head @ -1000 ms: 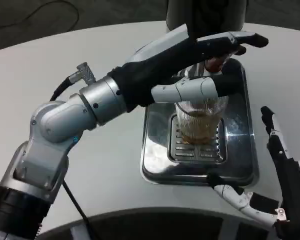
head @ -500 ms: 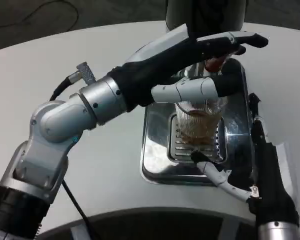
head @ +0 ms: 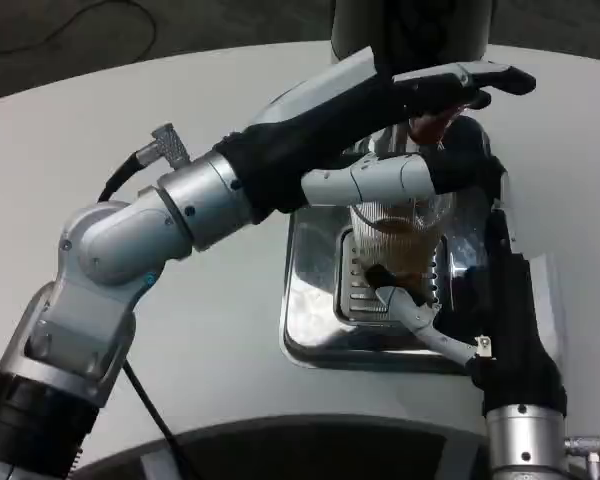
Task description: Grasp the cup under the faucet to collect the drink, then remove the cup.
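While the cup sits on the slotted grate of the drip tray under the dispenser, you've got both hands in around it, so let's read it. It's a clear ribbed tumbler with amber drink well up inside, so judge it fairly heavy for its size, rigid, smooth and probably slick between the ribs, and ready to slop if you tip it. Your left hand reaches in from the left over the top of the cup, upper fingers stretched straight out by the red tap lever, with one white and black finger lying across the front of the rim; whether it grips the glass or just rests there, you cannot tell from here. Your right hand stands at the tray's right side, fingers spread, one slim white finger reaching across the grate toward the cup's base, nothing in its hold that shows, and contact with the glass is unclear. Take hold mid-wall, where the ribs give the pads some bite, not at the rim and not low by the grate. The tray is polished steel, mirror bright and shallow, so a dragged base could catch a slot; lift straight up first. Around it all, a matte white round table, plain and smooth.
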You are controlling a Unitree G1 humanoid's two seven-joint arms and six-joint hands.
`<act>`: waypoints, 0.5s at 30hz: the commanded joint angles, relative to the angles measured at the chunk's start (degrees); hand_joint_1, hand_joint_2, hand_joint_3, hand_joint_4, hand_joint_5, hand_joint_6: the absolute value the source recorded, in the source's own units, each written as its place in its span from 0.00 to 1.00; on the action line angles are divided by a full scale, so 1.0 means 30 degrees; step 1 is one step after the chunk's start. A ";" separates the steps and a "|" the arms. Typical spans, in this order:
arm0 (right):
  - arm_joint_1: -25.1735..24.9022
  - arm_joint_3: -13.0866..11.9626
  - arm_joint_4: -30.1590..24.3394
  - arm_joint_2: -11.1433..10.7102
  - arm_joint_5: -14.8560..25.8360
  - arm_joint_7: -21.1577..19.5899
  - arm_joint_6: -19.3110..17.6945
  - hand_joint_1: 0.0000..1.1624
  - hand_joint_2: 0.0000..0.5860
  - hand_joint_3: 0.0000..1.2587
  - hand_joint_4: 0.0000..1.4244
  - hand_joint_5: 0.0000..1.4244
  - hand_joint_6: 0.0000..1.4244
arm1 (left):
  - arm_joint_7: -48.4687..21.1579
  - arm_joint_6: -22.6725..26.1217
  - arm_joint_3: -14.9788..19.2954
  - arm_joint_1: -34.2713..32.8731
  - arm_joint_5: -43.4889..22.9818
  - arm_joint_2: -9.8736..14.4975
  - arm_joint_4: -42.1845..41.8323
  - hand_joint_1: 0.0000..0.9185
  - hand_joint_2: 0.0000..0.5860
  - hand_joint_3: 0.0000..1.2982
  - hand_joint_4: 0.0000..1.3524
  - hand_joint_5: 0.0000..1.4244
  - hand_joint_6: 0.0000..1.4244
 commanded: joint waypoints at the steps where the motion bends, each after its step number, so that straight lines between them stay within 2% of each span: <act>1: -0.0618 0.0297 0.1051 0.0290 0.0033 -0.0596 -0.0553 0.74 0.29 0.00 0.00 0.00 0.00 | -0.0350 0.0229 -0.0441 0.0668 0.0800 0.0235 0.0317 0.00 0.03 0.16 0.06 0.09 0.00; 15: -0.2873 0.0373 0.3906 0.0263 0.0143 -0.1467 -0.0949 0.74 0.29 0.00 0.00 0.00 0.00 | -0.0291 0.0249 -0.0329 0.0662 0.0762 0.0367 0.0354 0.00 0.03 0.16 0.06 0.09 0.00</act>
